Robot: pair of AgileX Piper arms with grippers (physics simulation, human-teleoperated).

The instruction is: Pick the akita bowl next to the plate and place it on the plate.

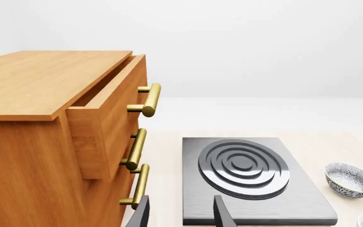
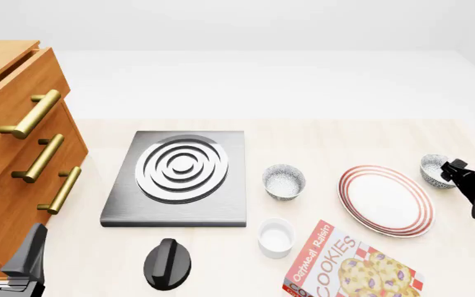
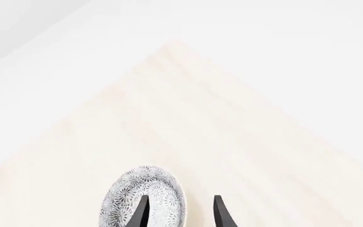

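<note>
The right gripper (image 3: 178,213) stands with its jaws parted around the rim of the akita bowl (image 2: 434,169), 1 finger inside the bowl and the other outside it; whether either finger touches the wall cannot be told. In the front view this bowl sits on the table (image 2: 320,139) just beside the far right edge of the plate (image 2: 385,200), with the dark right arm partly covering its right side. In the right wrist view the bowl's grey-and-white speckled inside shows by the fingertips.

The left gripper (image 1: 180,213) hangs low at the near left corner of the table, jaws apart and holding nothing, in front of the wooden drawer cabinet (image 2: 15,142). The cabinet's top drawer (image 1: 109,118) stands pulled out; what is inside is hidden.

The plate, white with red rings, lies flat with nothing on it. A second speckled bowl (image 2: 284,181) stands between the plate and the stove burner plate (image 2: 180,176), well apart from both grippers, its white inside bare. A small plain white cup (image 2: 276,237) sits nearer the camera, also with nothing in it. A box of cookies (image 2: 349,269) lies at the near edge, just below the plate, and a black knob (image 2: 168,264) rests in front of the burner.
</note>
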